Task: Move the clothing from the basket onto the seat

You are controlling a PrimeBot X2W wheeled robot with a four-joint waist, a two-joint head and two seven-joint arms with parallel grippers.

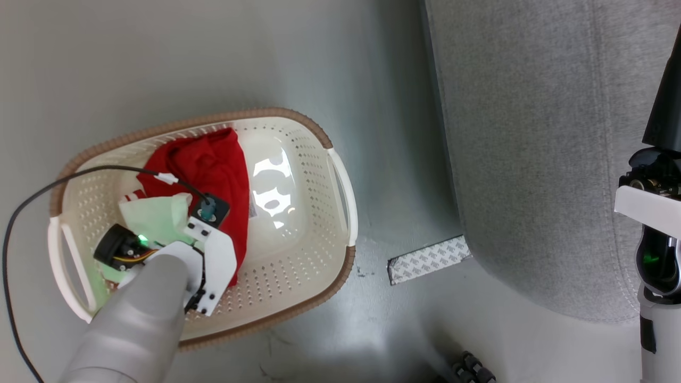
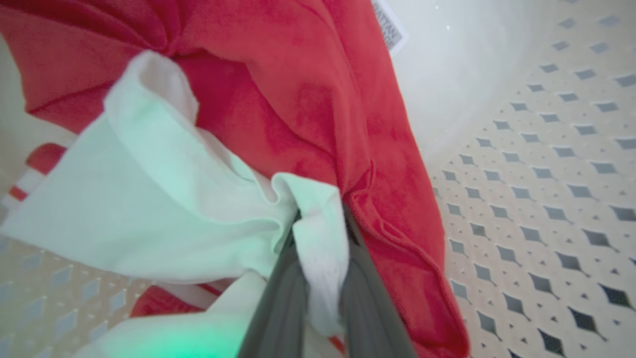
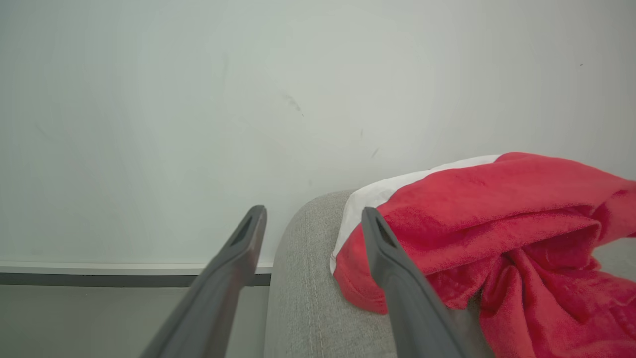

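The cream basket [image 1: 314, 250] stands on the floor left of the grey seat [image 1: 532, 133]. Red clothing [image 1: 213, 165] with a white panel [image 1: 154, 215] lies in its left half. My left arm reaches down into the basket. In the left wrist view, my left gripper [image 2: 320, 223] is shut on a fold of the white panel [image 2: 149, 209], with red fabric [image 2: 308, 99] beside it. My right gripper [image 3: 312, 211] is open and holds nothing, hovering at the seat's rounded edge [image 3: 303, 278]. Another red garment with a white band [image 3: 497, 214] lies on the seat next to it.
A grey patterned tape patch [image 1: 428, 259] lies on the floor between basket and seat. A black cable [image 1: 32, 197] loops over the basket's left rim. A pale wall [image 3: 248, 99] rises behind the seat. A dark wheel [image 1: 473, 367] shows at the bottom.
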